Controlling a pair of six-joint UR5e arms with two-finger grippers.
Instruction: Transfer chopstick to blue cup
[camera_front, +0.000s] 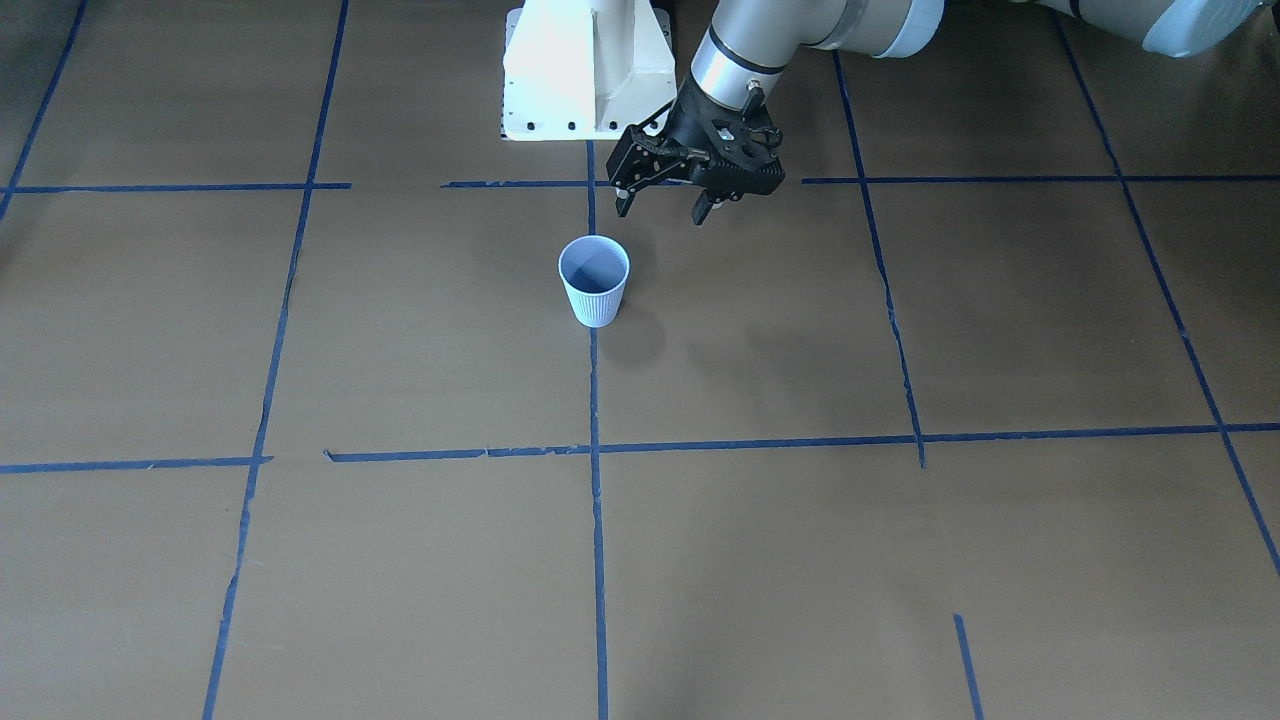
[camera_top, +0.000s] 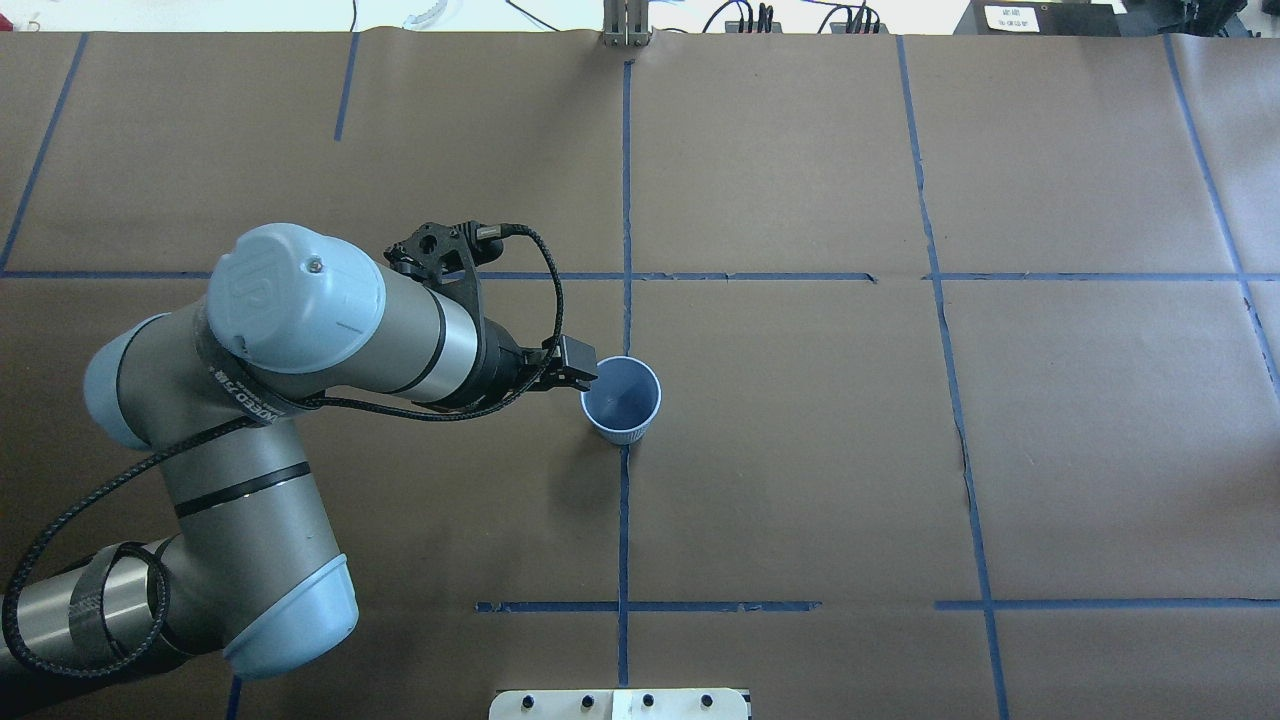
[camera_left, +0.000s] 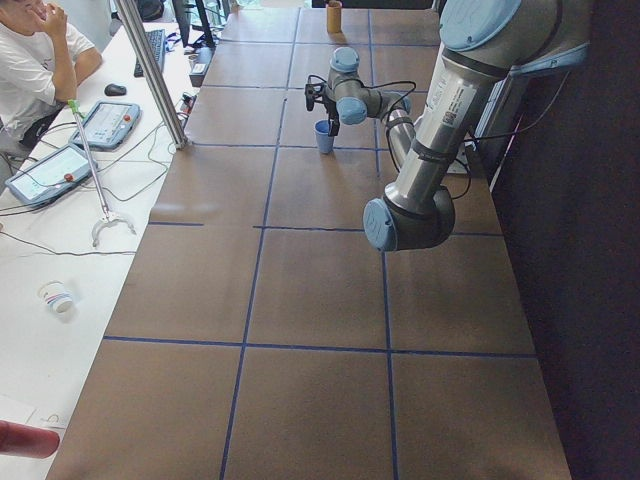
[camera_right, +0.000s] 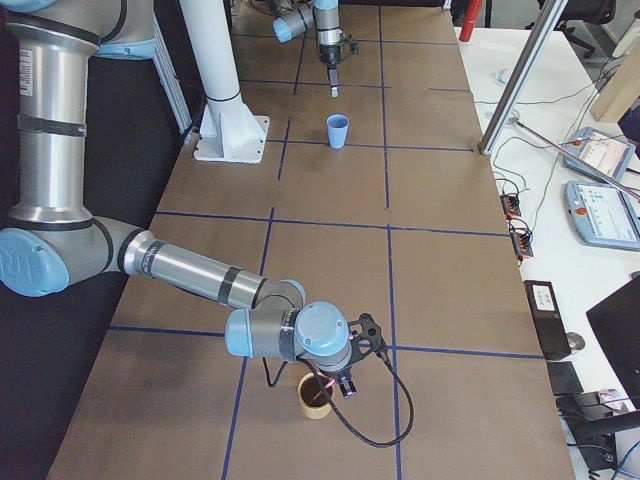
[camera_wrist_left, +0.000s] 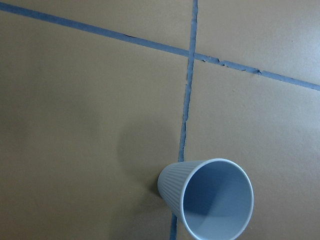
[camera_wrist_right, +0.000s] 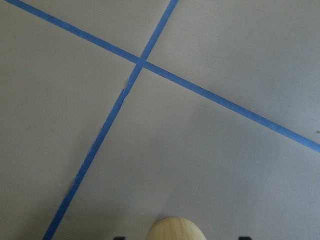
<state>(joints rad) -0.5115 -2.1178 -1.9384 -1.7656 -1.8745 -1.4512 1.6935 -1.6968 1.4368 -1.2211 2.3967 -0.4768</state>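
Note:
The blue cup (camera_front: 594, 280) (camera_top: 621, 401) (camera_wrist_left: 210, 200) stands upright on the brown table over a single tape line, and its inside looks empty. My left gripper (camera_front: 662, 213) (camera_top: 580, 376) hangs open beside and above the cup's rim, on the robot's side, holding nothing. At the table's far right end my right gripper (camera_right: 335, 383) hovers over a tan cup (camera_right: 316, 397) (camera_wrist_right: 175, 230). Its two fingertips show wide apart at the wrist view's bottom edge. A thin reddish streak at the tan cup's mouth may be the chopstick; I cannot tell for sure.
The robot's white base (camera_front: 585, 70) stands behind the blue cup. Dark blue tape lines (camera_front: 596, 520) grid the brown paper. A person sits at a side desk (camera_left: 60, 200) with tablets and cables past the table's far edge.

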